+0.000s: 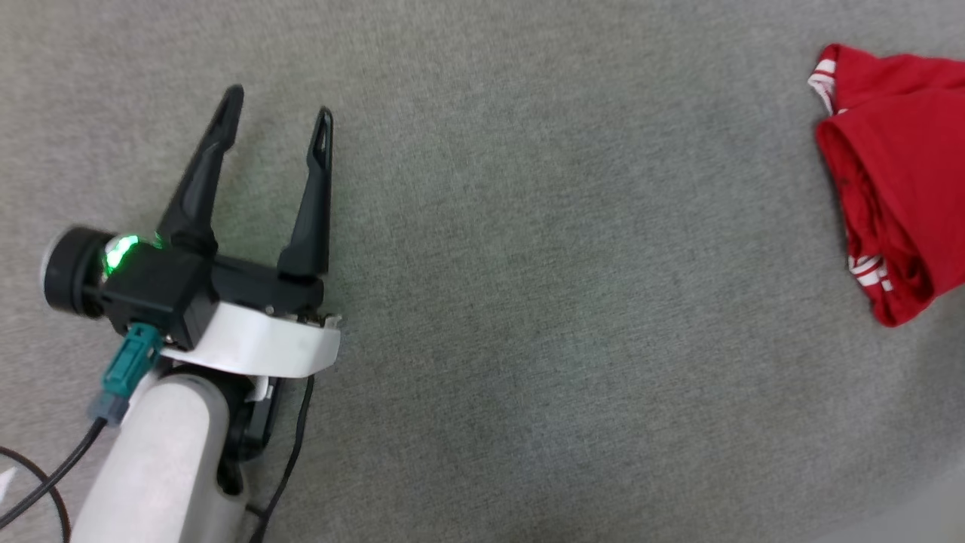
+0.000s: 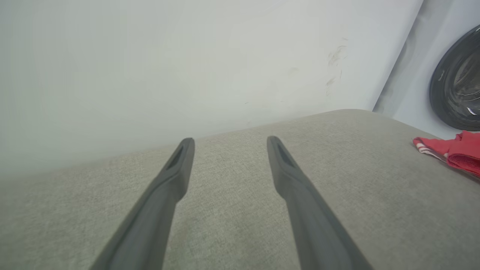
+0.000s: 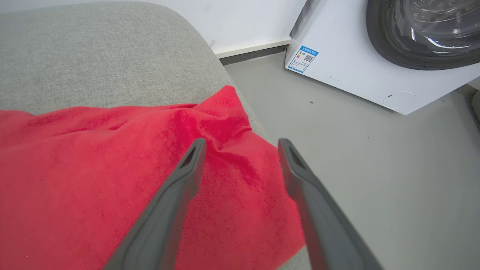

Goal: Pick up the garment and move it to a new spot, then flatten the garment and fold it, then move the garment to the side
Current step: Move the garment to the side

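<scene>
Garment (image 1: 897, 166) bunched on grey cushion (image 1: 528, 302)

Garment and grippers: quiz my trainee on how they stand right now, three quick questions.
1. True or false: the left gripper is shut on the garment.
2. Where on the grey cushion does the garment lie? A) by its right edge B) at its middle C) under the left gripper
3. Fill in: over the garment, the right gripper stands ____ (open or shut).
Key: 1 false, it is open and well apart from the garment; 2 A; 3 open.
</scene>
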